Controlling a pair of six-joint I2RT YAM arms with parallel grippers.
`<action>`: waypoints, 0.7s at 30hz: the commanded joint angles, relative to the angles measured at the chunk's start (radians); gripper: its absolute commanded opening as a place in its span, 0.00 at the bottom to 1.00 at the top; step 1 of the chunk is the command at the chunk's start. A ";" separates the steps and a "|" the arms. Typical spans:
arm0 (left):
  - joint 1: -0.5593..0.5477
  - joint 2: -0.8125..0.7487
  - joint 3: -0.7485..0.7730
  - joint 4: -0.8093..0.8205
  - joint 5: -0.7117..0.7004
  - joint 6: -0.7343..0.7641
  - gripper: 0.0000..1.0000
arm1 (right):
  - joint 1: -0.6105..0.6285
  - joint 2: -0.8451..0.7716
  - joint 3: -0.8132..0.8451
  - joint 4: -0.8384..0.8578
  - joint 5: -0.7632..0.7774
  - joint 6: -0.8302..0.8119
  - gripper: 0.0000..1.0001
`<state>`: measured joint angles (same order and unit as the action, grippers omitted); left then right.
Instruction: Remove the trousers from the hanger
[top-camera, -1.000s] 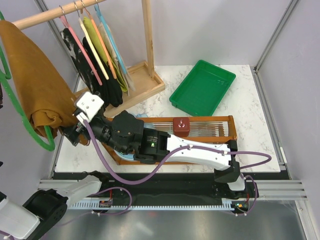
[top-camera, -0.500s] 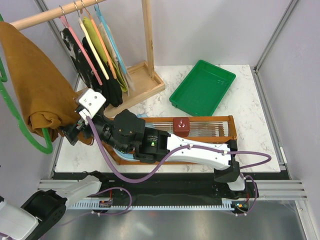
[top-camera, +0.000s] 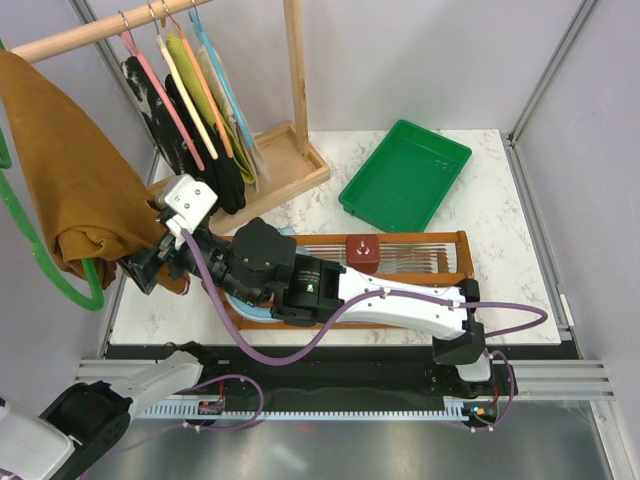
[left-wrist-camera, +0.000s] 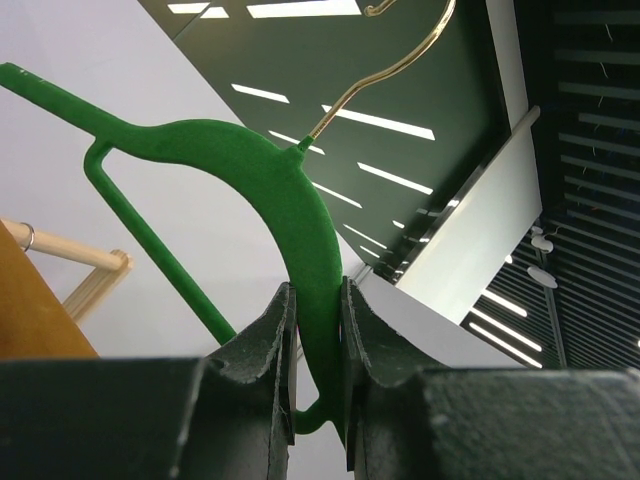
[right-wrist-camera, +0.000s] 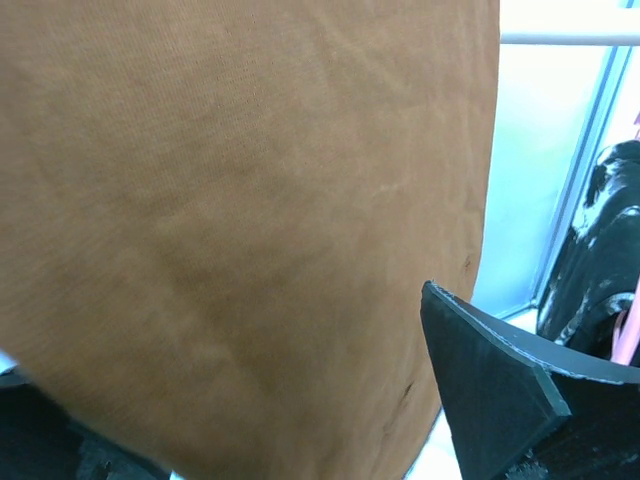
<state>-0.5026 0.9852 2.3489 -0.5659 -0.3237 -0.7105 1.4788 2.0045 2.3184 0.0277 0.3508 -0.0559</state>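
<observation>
Rust-brown cloth trousers (right-wrist-camera: 240, 200) hang between the spread right fingers (right-wrist-camera: 490, 380); left fingers (left-wrist-camera: 265, 350) clamp the curved green hanger (left-wrist-camera: 300, 200).

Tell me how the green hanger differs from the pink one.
The green hanger is clamped between the shut fingers of the left gripper; the pink hanger has no gripper on it. The green hanger carries the rust-brown trousers and sits apart at the left; the pink hanger hangs from the wooden rail among other hangers. Both are thin, brightly coloured hangers.
</observation>
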 joint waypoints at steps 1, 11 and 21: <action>-0.010 -0.017 0.010 0.193 0.008 0.051 0.02 | 0.003 -0.084 -0.013 0.075 -0.030 0.041 0.93; -0.020 -0.022 0.003 0.196 0.009 0.039 0.02 | 0.000 0.019 0.139 0.092 0.016 -0.031 0.82; -0.037 -0.020 0.001 0.195 0.003 0.034 0.02 | -0.002 0.066 0.188 0.156 0.019 -0.032 0.70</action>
<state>-0.5301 0.9699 2.3341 -0.5430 -0.3424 -0.7017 1.4792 2.0659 2.4527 0.0986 0.3508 -0.0807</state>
